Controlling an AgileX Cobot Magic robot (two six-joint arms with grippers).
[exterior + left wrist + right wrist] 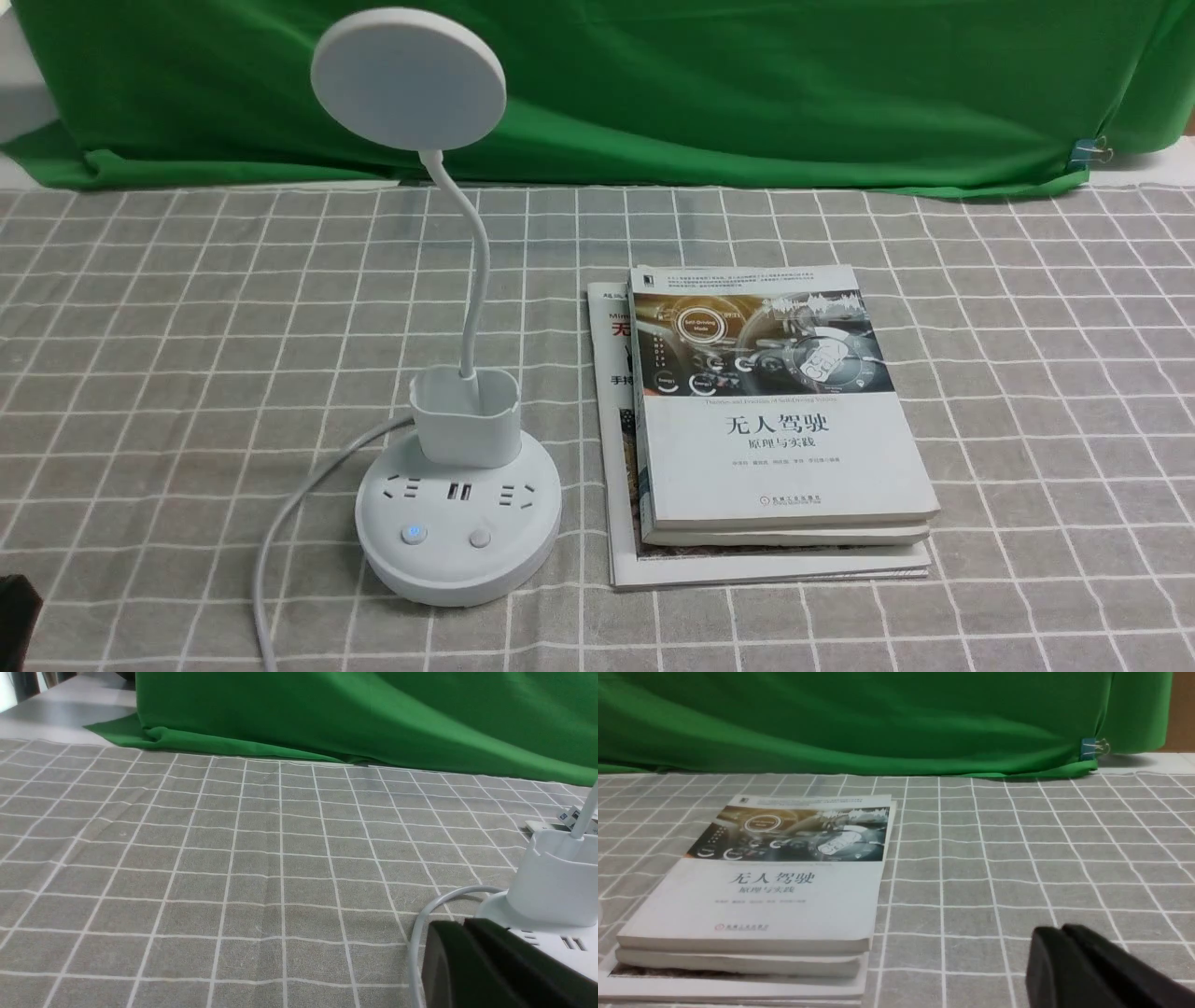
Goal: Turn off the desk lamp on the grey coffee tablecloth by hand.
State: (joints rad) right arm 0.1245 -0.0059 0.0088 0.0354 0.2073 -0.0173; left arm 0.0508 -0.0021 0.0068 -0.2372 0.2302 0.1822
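Both claws, left [467,926] and right [1062,931], sit closed and empty; lamp [457,523] stands on cloth [1027,373] left of books [766,420].

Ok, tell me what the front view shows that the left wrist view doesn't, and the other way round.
Only the front view shows the lamp's disc head, the two buttons on its base, one lit blue, and the full stack of books beside the lamp. Only the left wrist view shows the left gripper, close to the base, its jaws together. Both show the desk lamp with its cup holder and cord, the grey coffee tablecloth and the green backdrop.
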